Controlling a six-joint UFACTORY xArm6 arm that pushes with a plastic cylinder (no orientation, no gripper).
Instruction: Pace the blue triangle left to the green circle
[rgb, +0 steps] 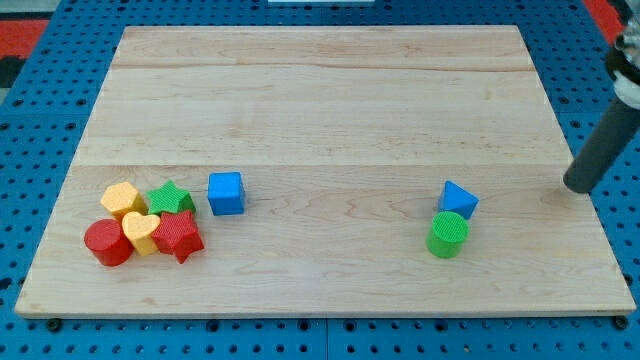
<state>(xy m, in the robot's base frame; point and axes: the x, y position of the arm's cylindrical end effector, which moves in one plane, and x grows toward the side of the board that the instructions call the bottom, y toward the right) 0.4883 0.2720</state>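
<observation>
Wooden board (330, 90) on a blue pegboard. Its far half is open. At near right, a blue triangle (458, 199) touches a green cylinder (447, 234) just nearer; my tip (576, 186) rests well to their right, bare wood between. A wide open lane runs left to a blue cube (226, 192). Beyond it, tightly clustered: green star (169, 197), red star (178, 234), yellow heart (141, 232), yellow hexagon (122, 199), red cylinder (107, 242).

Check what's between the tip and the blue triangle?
Nothing: in the camera view, bare board separates my tip from the blue triangle, which sits to the tip's left.
</observation>
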